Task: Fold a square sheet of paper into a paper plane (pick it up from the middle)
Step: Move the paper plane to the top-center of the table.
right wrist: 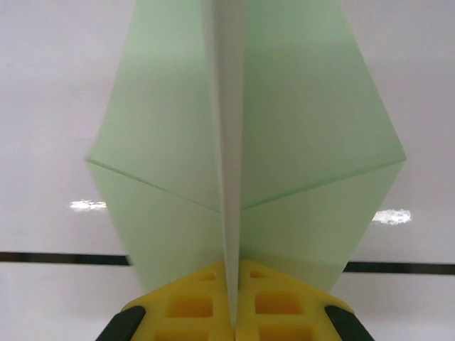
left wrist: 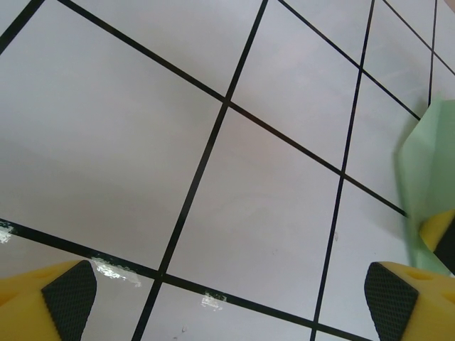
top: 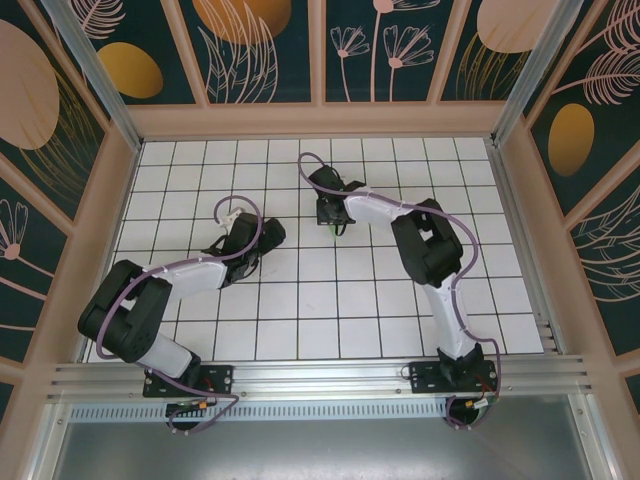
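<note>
Short of the paper plane (right wrist: 306, 135), on its near-left side, the left gripper (left wrist: 229, 302) hangs over the white tiles (left wrist: 106, 128) with its fingers spread wide and nothing between them; in its wrist view the plane's pale green edge stands just above the right-hand finger. At the plane's wide end the right gripper (right wrist: 233, 316) is clenched on the centre fold, yellow fingers pressed together with the paper's spine pinched between them. From that pinch the plane runs straight away from the fingers: its long axis follows the line in which the gripper points, two folded flaps spreading to either side of the spine and narrowing farther out. The nose is cut off at the top of the right wrist view, so its sharpness cannot be told. I judge the folding nearly done, and the next move turns on the left arm: it is the free one, the plane lies to its right, so it would have to swing rightward to meet a flap
</note>
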Action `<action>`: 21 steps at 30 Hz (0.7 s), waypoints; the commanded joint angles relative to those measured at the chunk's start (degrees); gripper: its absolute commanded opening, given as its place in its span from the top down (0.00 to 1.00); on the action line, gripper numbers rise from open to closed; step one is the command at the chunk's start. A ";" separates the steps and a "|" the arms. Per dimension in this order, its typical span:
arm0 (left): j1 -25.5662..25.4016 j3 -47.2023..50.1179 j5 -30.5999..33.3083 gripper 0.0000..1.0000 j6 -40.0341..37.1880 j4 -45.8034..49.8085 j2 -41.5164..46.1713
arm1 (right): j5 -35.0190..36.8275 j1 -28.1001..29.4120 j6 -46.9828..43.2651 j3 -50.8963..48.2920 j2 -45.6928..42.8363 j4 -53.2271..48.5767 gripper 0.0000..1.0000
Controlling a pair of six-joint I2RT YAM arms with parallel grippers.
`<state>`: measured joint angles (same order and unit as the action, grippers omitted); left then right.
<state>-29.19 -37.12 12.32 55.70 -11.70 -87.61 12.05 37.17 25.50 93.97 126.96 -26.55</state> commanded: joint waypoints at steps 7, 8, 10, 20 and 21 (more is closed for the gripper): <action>0.27 -1.39 1.87 0.02 -1.88 3.82 0.59 | -0.68 0.15 0.20 4.15 4.77 -5.67 0.88; 0.27 -1.78 2.24 0.02 -2.13 4.31 0.71 | -0.39 0.27 0.33 4.94 4.79 -6.24 0.86; 0.28 -2.72 2.90 0.01 -2.68 5.29 1.03 | 0.27 0.36 0.60 6.83 4.52 -7.72 0.81; 2.09 -11.19 10.24 0.01 -9.03 13.11 5.35 | 1.67 0.36 1.20 11.05 -10.19 -9.05 0.38; 2.93 -11.72 10.27 0.01 -9.43 13.57 5.88 | 2.14 0.21 1.14 10.43 -12.03 -8.69 0.34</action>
<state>-28.21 -46.15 19.03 49.67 -1.72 -84.16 12.25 37.21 26.28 103.02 123.81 -34.54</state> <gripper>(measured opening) 0.985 0.645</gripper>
